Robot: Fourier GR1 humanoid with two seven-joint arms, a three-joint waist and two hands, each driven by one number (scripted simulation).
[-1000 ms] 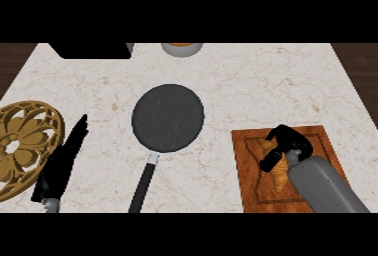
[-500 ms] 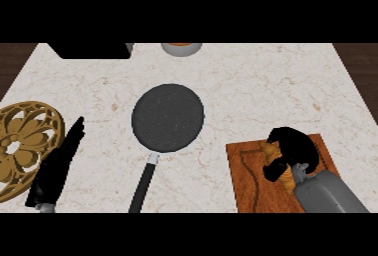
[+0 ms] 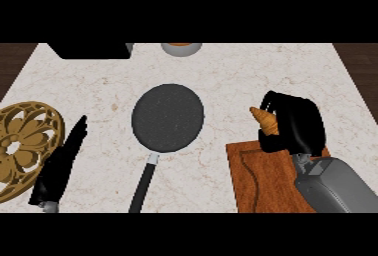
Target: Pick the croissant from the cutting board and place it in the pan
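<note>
My right hand point(image 3: 299, 125) is curled round the golden-brown croissant point(image 3: 264, 120), whose tip pokes out on the hand's left side. It hangs above the counter just past the far edge of the wooden cutting board point(image 3: 264, 176). The dark round pan point(image 3: 167, 117) lies to the left of the hand, its black handle point(image 3: 145, 185) pointing toward me. My left hand point(image 3: 63, 162) rests at the lower left, fingers straight, holding nothing.
A gold ornate trivet point(image 3: 18, 145) lies at the left edge, beside the left hand. A black box point(image 3: 88, 50) and a small bowl point(image 3: 181, 48) stand at the counter's far edge. Bare marble counter point(image 3: 221, 80) surrounds the pan.
The right hand closed on the croissant on the board, lifted it, and carried it up and away past the board's far edge. The board has slid slightly. The left hand stays still.
</note>
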